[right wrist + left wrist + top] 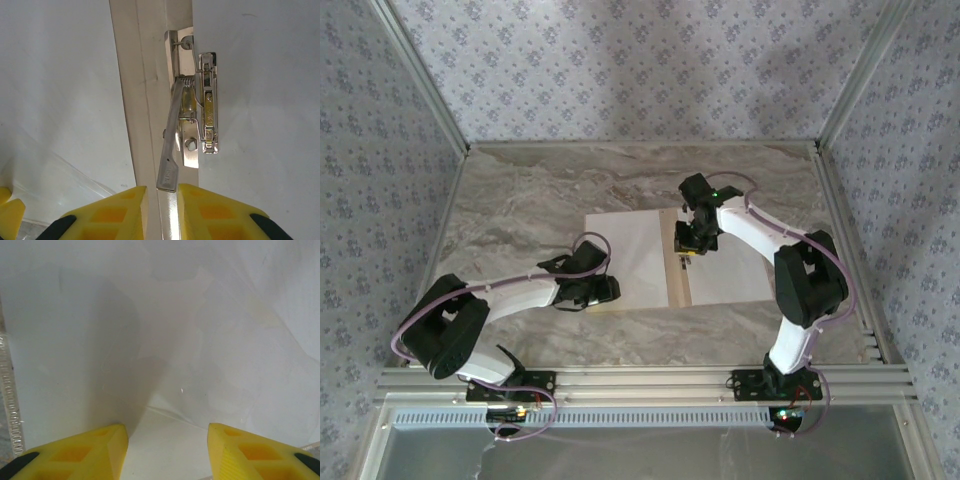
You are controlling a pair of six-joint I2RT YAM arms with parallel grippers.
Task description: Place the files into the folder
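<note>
The tan folder [674, 285] lies open on the marble table, its spine [137, 100] running away from me. One white file [632, 250] covers its left half and another [732, 272] its right half. A metal clip [206, 100] sits by the spine on the right sheet [260, 125], with its lever [172, 135] raised. My right gripper [688, 243] [162, 192] hangs over the spine, jaws narrowed around the lever's tip. At the left file's near corner my left gripper [600, 292] [167, 432] stands open over white paper [165, 340], nothing between its fingers.
Aluminium rails [640, 380] edge the table at the front, with upright posts [840, 90] at the back corners. Bare marble [520, 190] surrounds the folder on the left and far side. Patterned walls enclose the cell.
</note>
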